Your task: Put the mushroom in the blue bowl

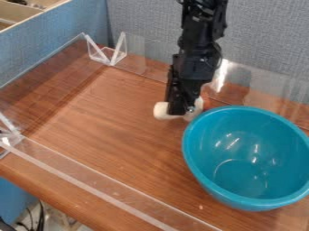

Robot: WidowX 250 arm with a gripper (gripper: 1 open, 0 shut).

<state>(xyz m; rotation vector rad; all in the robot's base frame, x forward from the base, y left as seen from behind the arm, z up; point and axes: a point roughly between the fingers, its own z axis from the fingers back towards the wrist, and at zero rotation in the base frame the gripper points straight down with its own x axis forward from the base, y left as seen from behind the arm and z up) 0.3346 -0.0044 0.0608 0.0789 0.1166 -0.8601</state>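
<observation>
Fingers (178, 106) clamped shut on mushroom (163, 113), low at tabletop (97, 117); grasp step judged done, lift and carry right over blue bowl (247, 156) needed next

Wooden table with a bowl and a small mushroom

The reddish-brown wood table (97, 113), edged by clear plastic walls (72, 176), carries the blue bowl (248, 155) at the near right and the mushroom (162, 112) just left of the bowl's far rim, near the table's middle.
</observation>
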